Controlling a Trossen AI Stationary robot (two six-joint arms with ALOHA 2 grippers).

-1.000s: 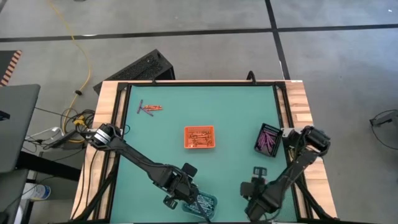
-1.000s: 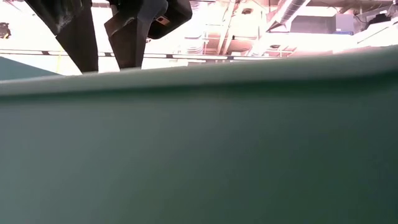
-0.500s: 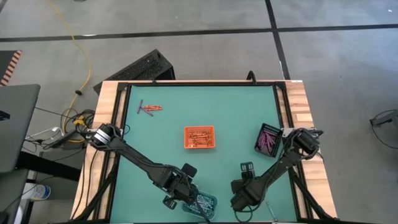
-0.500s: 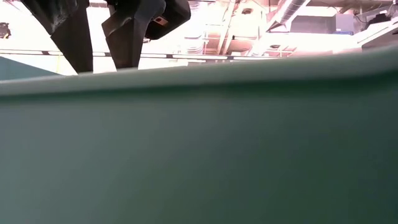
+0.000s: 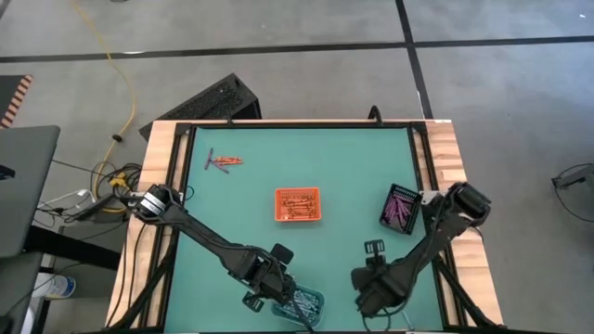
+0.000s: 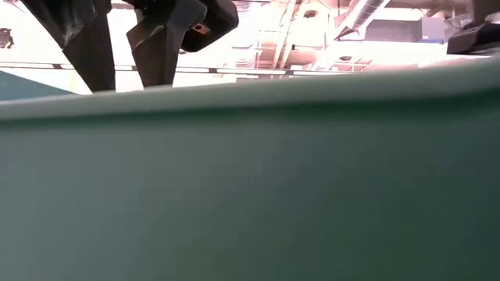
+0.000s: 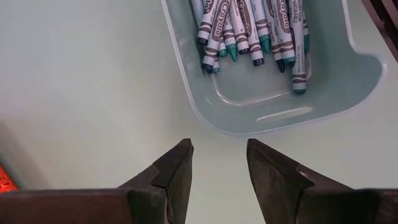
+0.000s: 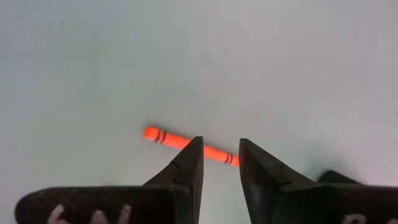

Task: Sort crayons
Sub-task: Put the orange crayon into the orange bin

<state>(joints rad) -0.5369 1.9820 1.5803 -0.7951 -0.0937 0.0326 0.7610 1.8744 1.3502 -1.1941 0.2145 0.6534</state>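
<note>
Right gripper (image 8: 217, 158): fingers apart, straddling orange crayon (image 8: 186, 144) lying flat on green table (image 8: 199, 56), near edge. Nothing held.
Risk: crayon angled across gap; closing may roll or flick it clear.
Left gripper (image 7: 217, 163): fingers apart, empty, beside clear tray (image 7: 273, 106) of blue-grey crayons (image 7: 249, 31).
Orange tray (image 5: 297, 205): mid-table, well apart; long carry, weak pinch may drop.

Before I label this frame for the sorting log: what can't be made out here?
- Right gripper: right wrist view shows an orange crayon on the mat passing behind its fingers; contact can't be told.
- High view: that crayon is hidden under the right arm.
- Low view: the blurred teal mat fills the picture, hiding all trays.
- Clear tray: left wrist view cuts off its far end.
- Loose crayons: too small to count.
</note>
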